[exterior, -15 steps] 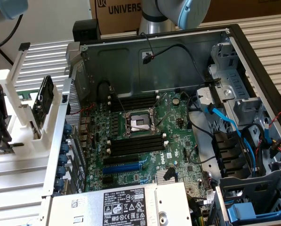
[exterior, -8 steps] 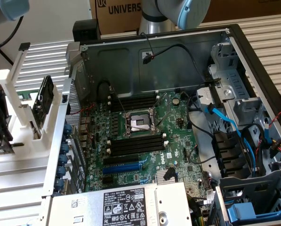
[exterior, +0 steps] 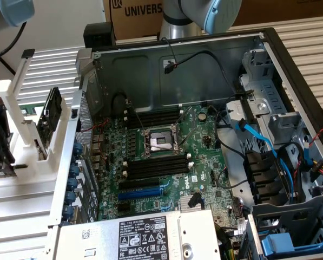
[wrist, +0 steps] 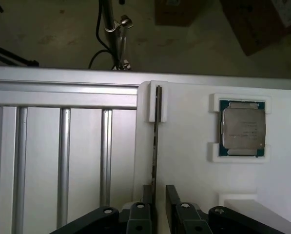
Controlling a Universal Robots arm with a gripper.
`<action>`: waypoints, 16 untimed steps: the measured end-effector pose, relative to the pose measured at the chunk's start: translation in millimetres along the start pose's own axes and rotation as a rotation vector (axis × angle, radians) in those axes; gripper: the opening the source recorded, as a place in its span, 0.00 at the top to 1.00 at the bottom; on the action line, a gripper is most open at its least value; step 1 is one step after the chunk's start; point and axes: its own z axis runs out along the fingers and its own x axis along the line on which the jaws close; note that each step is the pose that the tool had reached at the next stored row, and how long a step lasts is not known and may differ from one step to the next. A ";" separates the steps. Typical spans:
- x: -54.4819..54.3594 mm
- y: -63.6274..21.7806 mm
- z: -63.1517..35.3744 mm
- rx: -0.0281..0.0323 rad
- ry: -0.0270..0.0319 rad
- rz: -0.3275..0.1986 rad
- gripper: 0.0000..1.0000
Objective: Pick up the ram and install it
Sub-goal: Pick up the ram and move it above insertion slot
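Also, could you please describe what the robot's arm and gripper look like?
The arm is a silver-grey tube with rounded pale blue joint caps; a thin black cable trails from the joint at the exterior view's left. The gripper is matte black, with two flat, straight jaws on hinged link bars, each pivot showing a round silvery bolt head.

An open grey metal computer case (exterior: 204, 59) lies on the ribbed aluminium table (exterior: 307, 38). Its green motherboard (exterior: 166, 157) is bared, with black plastic memory slots (exterior: 156, 168) and a blue expansion slot (exterior: 142, 192). Beside the case, toward the table's edge at the exterior view's left, a white plastic stand (exterior: 20, 124) holds the ram (exterior: 52, 111), a dark flat circuit stick, on edge.
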 end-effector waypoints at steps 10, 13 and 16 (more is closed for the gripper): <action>0.2 0.4 2.9 -0.0007 -0.0014 0.000 0.74; 0.2 0.4 2.9 -0.0006 -0.0014 0.000 0.74; 0.2 0.4 2.9 -0.0007 -0.0014 0.000 0.88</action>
